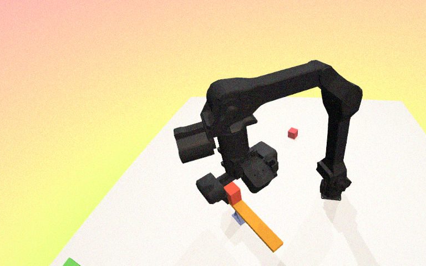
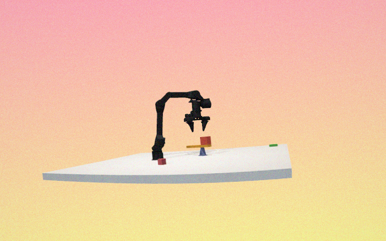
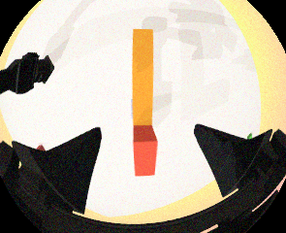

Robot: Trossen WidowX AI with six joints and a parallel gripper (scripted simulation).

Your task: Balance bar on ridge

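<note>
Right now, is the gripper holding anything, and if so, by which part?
Nothing is held. The gripper is open and hangs above the bar, which rests on the ridge.

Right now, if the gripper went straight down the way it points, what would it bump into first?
Most likely the red block on the end of the orange bar. The open gripper hangs right above it, though the exact line-up is hard to judge.

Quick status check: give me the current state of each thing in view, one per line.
Pincer: open, empty, raised above the red block.
Orange bar: resting level across the ridge, off the table.
Red block: on one end of the bar, free of the pincer.
Blue ridge: upright on the table, under the bar.
Small red cube: loose on the table.
</note>
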